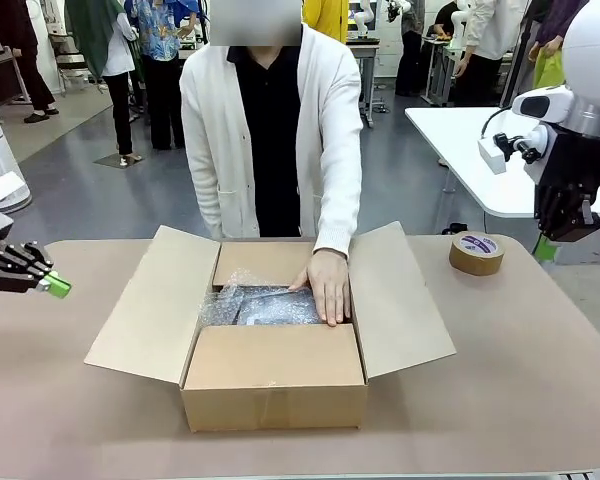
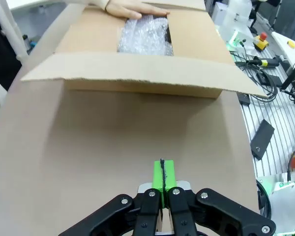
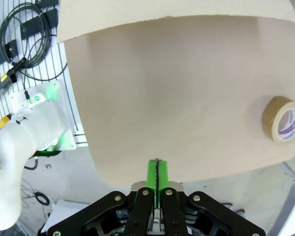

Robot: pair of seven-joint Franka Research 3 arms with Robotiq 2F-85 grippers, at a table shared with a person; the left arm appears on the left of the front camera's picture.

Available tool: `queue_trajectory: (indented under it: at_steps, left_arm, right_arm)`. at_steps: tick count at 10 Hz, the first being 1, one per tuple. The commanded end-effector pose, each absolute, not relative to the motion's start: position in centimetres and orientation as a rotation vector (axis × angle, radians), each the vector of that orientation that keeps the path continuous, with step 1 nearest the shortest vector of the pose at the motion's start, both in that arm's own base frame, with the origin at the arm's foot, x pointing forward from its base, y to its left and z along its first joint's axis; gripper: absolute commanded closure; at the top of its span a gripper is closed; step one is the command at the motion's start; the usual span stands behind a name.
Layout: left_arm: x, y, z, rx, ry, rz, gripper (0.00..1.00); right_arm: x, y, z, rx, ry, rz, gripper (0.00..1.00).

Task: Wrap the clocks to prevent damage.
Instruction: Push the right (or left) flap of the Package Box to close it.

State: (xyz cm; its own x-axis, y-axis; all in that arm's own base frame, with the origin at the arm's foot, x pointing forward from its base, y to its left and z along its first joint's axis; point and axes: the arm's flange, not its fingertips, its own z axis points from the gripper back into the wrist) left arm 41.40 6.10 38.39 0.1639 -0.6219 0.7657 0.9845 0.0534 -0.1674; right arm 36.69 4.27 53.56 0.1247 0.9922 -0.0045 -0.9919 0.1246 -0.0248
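An open cardboard box (image 1: 273, 375) stands mid-table, and inside it lies a bundle in clear bubble wrap (image 1: 260, 305). I cannot make out a clock through the wrap. The person's hand (image 1: 329, 284) presses flat on the bundle's right side. My left gripper (image 1: 58, 288) hovers shut and empty over the table's left edge, well away from the box. In the left wrist view its green pads (image 2: 162, 176) meet, with the box (image 2: 137, 73) and bubble wrap (image 2: 145, 35) ahead. My right gripper (image 1: 545, 248) hangs shut and empty at the far right, its pads (image 3: 157, 177) pressed together.
A roll of brown tape (image 1: 477, 253) lies on the table at the right, also seen as the tape roll (image 3: 282, 119) in the right wrist view. The box flaps (image 1: 400, 300) spread wide to both sides. Bare brown tabletop (image 1: 510, 380) surrounds the box.
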Motion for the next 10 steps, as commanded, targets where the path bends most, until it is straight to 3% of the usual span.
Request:
queue_trajectory:
  at_steps: [1, 8, 10]
  left_arm:
    - [40.5, 4.4, 39.1, -0.826, -0.559, -1.320, 1.00]
    - [41.3, 6.0, 38.4, -0.789, -0.575, -1.327, 1.00]
    - [40.6, 4.7, 35.7, -0.890, -0.768, -1.316, 1.00]
  right_arm:
    - [36.6, 4.1, 53.5, -0.029, -0.007, 1.453, 0.99]
    - [36.6, 4.1, 53.5, -0.029, -0.007, 1.453, 0.99]
    - [36.6, 4.1, 53.5, -0.029, -0.007, 1.453, 0.99]
